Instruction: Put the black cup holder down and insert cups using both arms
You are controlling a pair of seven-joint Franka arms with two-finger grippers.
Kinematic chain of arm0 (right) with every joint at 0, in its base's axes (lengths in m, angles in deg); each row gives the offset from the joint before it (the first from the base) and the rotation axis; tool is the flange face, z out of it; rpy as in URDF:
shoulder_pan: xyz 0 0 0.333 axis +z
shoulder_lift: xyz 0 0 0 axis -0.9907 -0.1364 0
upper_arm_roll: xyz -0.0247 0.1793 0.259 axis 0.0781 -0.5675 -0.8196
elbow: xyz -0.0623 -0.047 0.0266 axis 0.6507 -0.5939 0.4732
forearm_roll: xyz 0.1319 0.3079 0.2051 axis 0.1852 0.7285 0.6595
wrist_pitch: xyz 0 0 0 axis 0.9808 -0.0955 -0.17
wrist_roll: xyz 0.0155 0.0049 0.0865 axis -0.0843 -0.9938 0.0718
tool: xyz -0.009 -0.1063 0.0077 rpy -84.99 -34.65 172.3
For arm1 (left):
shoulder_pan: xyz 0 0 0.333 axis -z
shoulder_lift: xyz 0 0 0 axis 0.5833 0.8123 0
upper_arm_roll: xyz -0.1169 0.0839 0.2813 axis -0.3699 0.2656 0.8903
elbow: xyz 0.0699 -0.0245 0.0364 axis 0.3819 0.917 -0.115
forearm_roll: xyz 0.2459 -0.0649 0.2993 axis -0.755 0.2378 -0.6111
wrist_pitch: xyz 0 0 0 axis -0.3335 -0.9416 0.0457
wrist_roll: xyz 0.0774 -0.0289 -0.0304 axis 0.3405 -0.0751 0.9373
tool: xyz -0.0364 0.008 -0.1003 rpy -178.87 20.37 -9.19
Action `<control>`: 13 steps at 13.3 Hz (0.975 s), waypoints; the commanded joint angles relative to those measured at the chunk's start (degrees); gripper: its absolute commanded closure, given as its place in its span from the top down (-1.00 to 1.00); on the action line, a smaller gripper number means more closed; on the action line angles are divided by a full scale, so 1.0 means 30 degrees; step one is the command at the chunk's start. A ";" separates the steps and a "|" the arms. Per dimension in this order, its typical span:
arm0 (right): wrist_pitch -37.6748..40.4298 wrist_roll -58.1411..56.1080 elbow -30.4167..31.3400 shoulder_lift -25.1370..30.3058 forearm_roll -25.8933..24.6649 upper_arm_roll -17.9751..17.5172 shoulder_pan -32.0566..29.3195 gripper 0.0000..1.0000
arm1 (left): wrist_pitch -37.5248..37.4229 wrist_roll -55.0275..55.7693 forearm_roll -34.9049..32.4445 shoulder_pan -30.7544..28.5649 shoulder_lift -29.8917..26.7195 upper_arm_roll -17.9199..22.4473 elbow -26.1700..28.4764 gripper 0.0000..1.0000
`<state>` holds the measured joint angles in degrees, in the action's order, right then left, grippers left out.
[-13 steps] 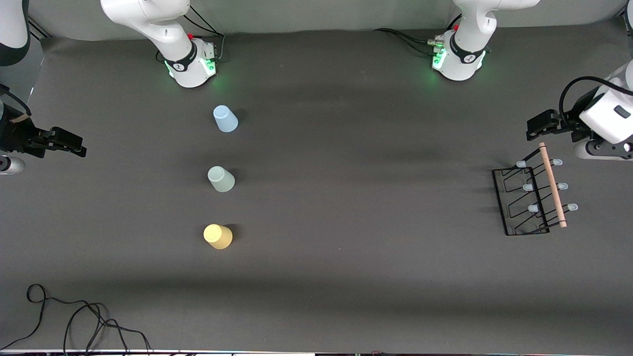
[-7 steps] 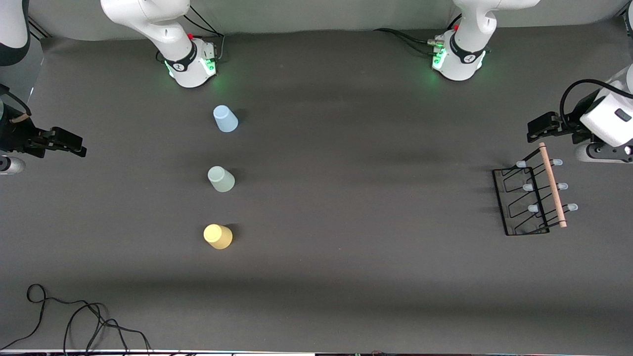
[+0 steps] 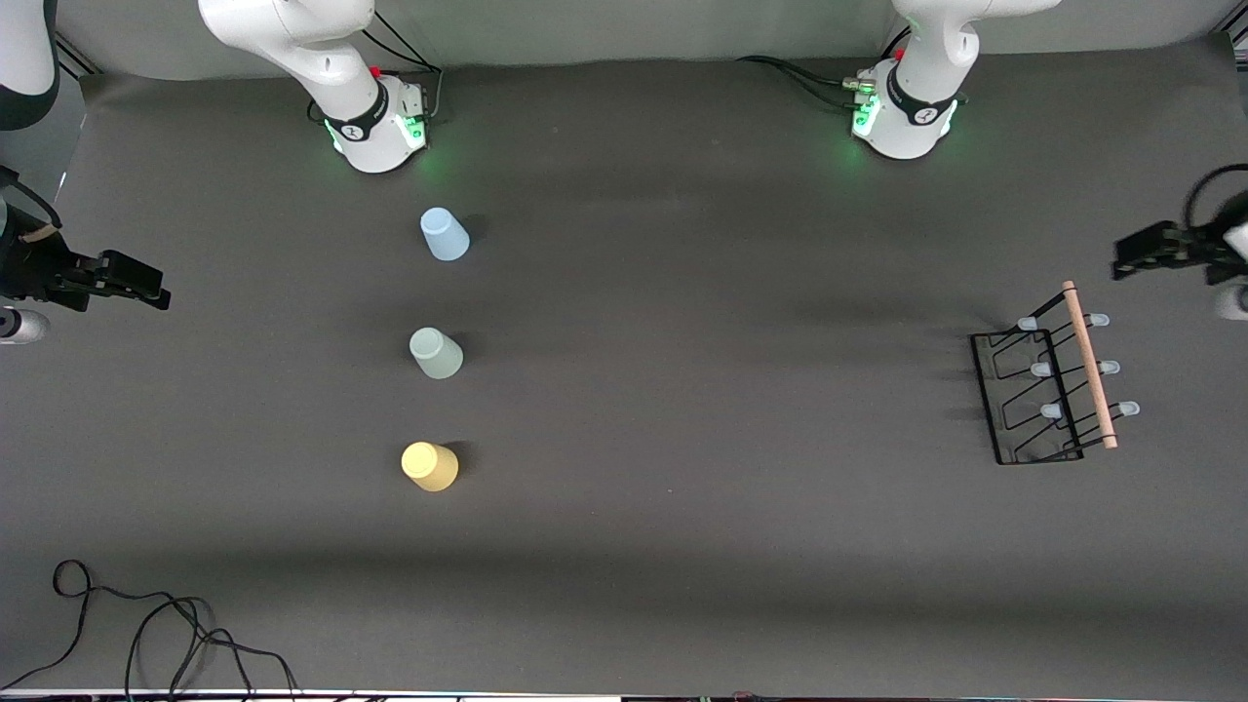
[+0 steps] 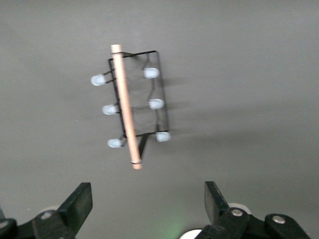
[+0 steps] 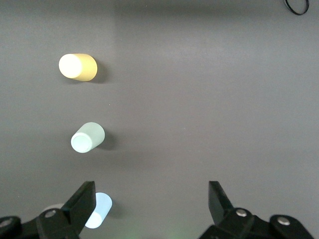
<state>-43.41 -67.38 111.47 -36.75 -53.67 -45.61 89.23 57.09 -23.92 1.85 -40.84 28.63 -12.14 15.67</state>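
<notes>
Table (image 3: 682,292): plain dark grey. Cups, farthest to nearest the front camera: pale blue cup (image 3: 444,235), pale green cup (image 3: 436,353), yellow cup (image 3: 429,466). Rack (image 3: 1024,400): black wire, light wood handle (image 3: 1089,365), translucent pale caps (image 3: 1100,320). Cable (image 3: 146,624): black.

Black cup holder (image 3: 1048,395) upright, 3 upside-down cups (image 3: 434,353) well apart

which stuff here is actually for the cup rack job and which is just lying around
For the job:
- black cup holder, toward the left arm's end
- blue cup, green cup, yellow cup, standing in a row
- left claw and right claw, both open and holding nothing

Just lying about:
- loose black cable, nearest the front camera
</notes>
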 commanded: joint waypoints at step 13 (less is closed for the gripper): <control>0.0130 0.0159 0.0105 0.0276 -0.0234 -0.0021 0.0047 1.00 | 0.9395 -0.1061 0.0918 -0.2060 0.0217 -0.0094 0.8230 1.00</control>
<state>-43.41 -67.38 111.47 -36.75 -53.67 -45.61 89.23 81.20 -27.23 3.87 -46.49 29.86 -12.21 36.12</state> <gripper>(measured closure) 0.000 0.000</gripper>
